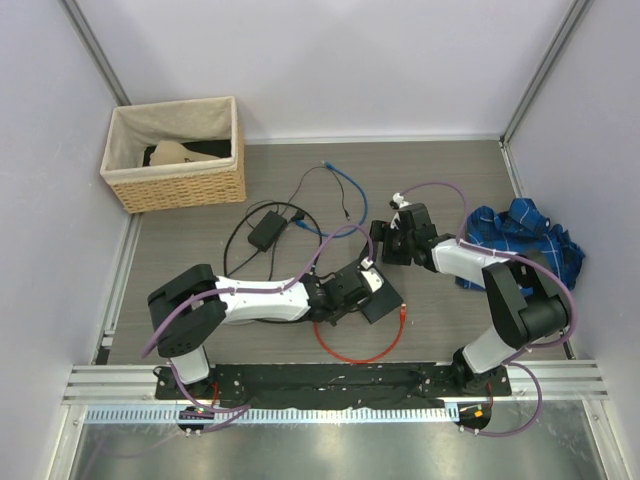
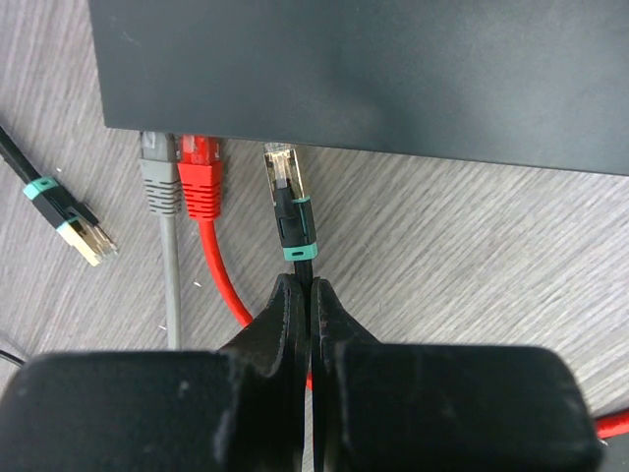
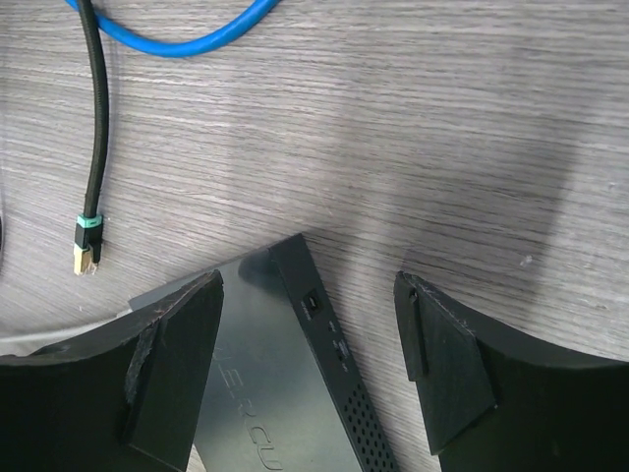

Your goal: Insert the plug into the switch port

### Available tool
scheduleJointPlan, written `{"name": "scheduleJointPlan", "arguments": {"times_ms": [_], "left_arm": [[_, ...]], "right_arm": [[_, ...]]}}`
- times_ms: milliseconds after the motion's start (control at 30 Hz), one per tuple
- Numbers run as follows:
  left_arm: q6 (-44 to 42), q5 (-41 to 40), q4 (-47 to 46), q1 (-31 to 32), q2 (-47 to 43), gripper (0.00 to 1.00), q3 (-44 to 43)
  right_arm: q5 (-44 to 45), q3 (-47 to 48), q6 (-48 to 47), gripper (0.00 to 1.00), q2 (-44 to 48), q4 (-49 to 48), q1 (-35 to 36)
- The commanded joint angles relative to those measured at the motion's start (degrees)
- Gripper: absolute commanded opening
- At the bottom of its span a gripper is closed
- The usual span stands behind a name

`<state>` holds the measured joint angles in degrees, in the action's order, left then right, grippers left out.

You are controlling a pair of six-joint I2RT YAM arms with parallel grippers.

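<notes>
The switch point(image 2: 393, 69), a flat dark box, fills the top of the left wrist view and lies mid-table point(image 1: 384, 300). My left gripper point(image 2: 307, 285) point(image 1: 350, 292) is shut on the black cable just behind the plug point(image 2: 287, 192), which has a clear gold tip and a teal ring. The plug's tip sits at the switch's front edge, right of a grey plug point(image 2: 157, 175) and a red plug point(image 2: 201, 175) seated in ports. My right gripper point(image 3: 310, 344) point(image 1: 384, 243) stands open over the switch's far corner point(image 3: 285, 383), touching nothing.
A second teal-ringed plug point(image 2: 77, 224) point(image 3: 86, 248) lies loose on the table. A red cable loop point(image 1: 355, 352), a blue cable point(image 3: 177, 41) and a black power brick point(image 1: 266, 230) lie around. A wicker basket point(image 1: 175, 155) stands back left and a blue cloth point(image 1: 525, 240) lies right.
</notes>
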<state>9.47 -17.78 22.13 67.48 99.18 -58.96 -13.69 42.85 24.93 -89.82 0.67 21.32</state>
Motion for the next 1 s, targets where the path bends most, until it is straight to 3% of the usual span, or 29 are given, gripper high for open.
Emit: {"name": "scheduleJointPlan", "arguments": {"times_ms": [0,400,733,967], "left_arm": [[-1.83,-1.73,-4.37,-0.51,-1.79,0.00,-0.72],[-3.41,-0.24,-7.27,-0.86,-1.71,0.00,-0.10],[-5.25,0.55,-9.12,-1.21,-0.56,0.00,0.86],[-7.28,1.78,-12.55,-1.56,-0.74,0.00,2.88]], "right_arm": [[-1.51,0.48,-1.11,0.78,-1.14,-0.23,-0.14],[-3.26,0.48,-1.29,0.78,-1.94,-0.32,-0.05],[0.50,0.66,-2.60,0.77,0.52,8.55,-0.14],[-7.92,0.57,-6.99,0.77,-1.32,9.27,-0.31]]}}
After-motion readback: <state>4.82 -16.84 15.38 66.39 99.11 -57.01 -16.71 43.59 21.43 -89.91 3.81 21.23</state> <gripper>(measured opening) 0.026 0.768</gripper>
